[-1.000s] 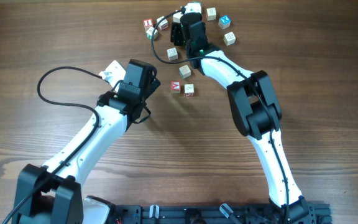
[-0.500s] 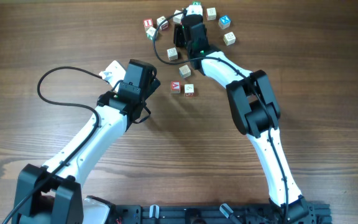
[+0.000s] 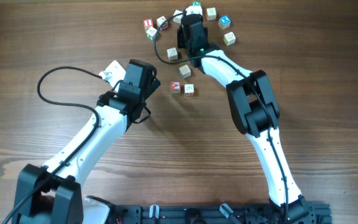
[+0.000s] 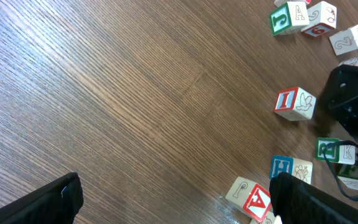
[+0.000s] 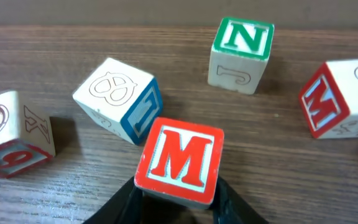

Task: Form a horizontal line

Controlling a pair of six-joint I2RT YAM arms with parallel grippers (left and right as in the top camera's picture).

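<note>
Two cubes of the horizontal line were already placed: the red "A" cube (image 3: 176, 86), with the plain-topped cube (image 3: 189, 89) just beside it. Over the preceding second the right gripper (image 5: 178, 200) had shifted only slightly within the far cluster. During the last half second it barely moved. Its fingers were closed against opposite sides of the "M" cube (image 5: 180, 160). Whether the cube had left the table (image 3: 55, 37) could not be told. The closed fingers indicated a completed or nearly completed grasp. Carrying the third cube back to the row remained to be done.

Only the right wrist view showed this hold, with the green "N" cube (image 5: 241, 53) beyond it. In the overhead view the wrist hid the "M" cube. Only the overhead view showed that the grasp point lay well apart from the "A" cube. The left wrist view showed the left gripper (image 4: 179, 196) spread wide and empty, one finger near the "A" cube.
</note>
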